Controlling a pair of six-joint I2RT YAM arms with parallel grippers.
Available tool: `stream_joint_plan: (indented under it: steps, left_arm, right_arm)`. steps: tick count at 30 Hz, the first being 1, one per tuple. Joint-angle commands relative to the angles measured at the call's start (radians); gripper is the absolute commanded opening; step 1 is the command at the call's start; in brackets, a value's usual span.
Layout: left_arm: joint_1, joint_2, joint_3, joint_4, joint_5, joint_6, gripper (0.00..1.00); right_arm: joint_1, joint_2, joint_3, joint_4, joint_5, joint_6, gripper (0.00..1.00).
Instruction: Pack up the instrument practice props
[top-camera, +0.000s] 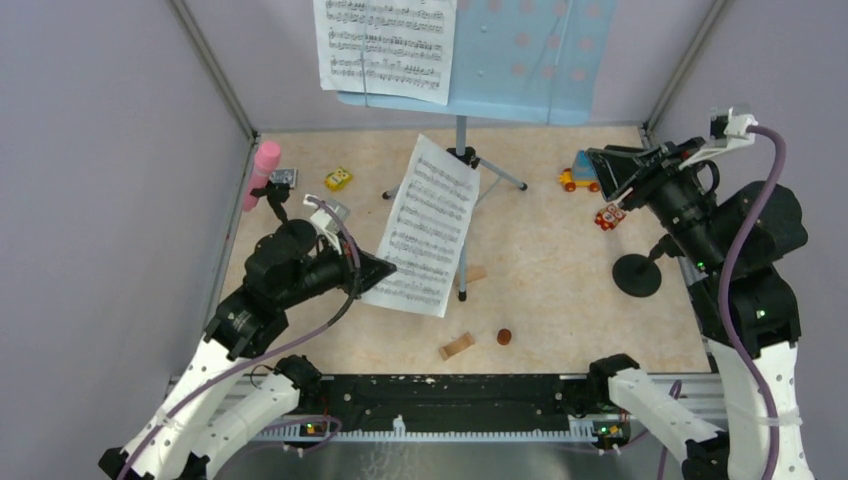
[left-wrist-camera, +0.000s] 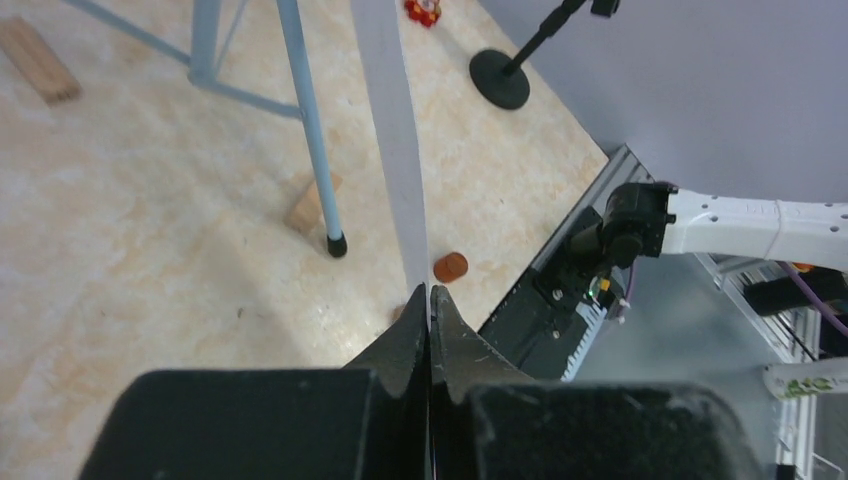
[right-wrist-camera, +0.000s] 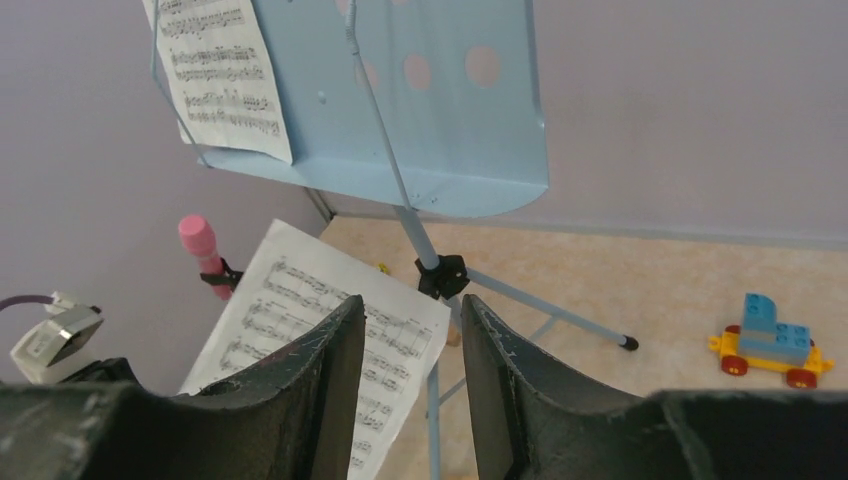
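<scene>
Top external view: left tool (top-camera: 385, 268) is clamped on the lower left edge of a white sheet-music page (top-camera: 430, 225), held tilted above the middle of the counter (top-camera: 560, 300), just in front of the grey-blue tripod legs (top-camera: 490, 170). The page has printed staves and notes; any title text is too small to read. Left wrist view: left tool (left-wrist-camera: 430, 300) has its jaws pressed together on the page (left-wrist-camera: 395, 130), which is seen edge-on rising from the tips. A tripod leg (left-wrist-camera: 305, 110), a wooden block (left-wrist-camera: 315, 203) and a small brown disc (left-wrist-camera: 450, 267) sit on the counter behind it. A white item with green print (left-wrist-camera: 810, 385) lies off the counter at the far right, print unreadable. A second page (top-camera: 385, 45), also staves only and nothing legible, rests on the left half of the pale blue perforated music rack (top-camera: 530, 60) at the back. The pink microphone (top-camera: 262, 170) stands in a black clip by the left wall. A black round-based mic holder (top-camera: 637, 275) stands at the right side of the counter, under the right arm. Right tool (top-camera: 600, 165) hovers at the right rear and points left. Right wrist view: right tool (right-wrist-camera: 410, 310) has its jaws apart with nothing between them, facing the rack (right-wrist-camera: 450, 110) and the held page (right-wrist-camera: 320, 330). Loose on the counter: yellow toy vehicle (top-camera: 338, 179), blue and yellow toy vehicle (top-camera: 578, 172), small red toy (top-camera: 608, 217), another wooden block (top-camera: 458, 346) near the front.
</scene>
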Motion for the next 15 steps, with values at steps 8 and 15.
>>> stream_joint_plan:
  steps: [8, 15]
  left_arm:
    - [-0.012, 0.109, -0.092, 0.255, 0.175, -0.146, 0.0]
    - [-0.195, 0.271, 0.007, 0.297, 0.085, -0.154, 0.0]
  right_arm:
    - [0.004, -0.109, -0.052, -0.162, 0.072, -0.009, 0.41]
    - [0.004, -0.147, -0.058, -0.195, 0.101, -0.008, 0.42]
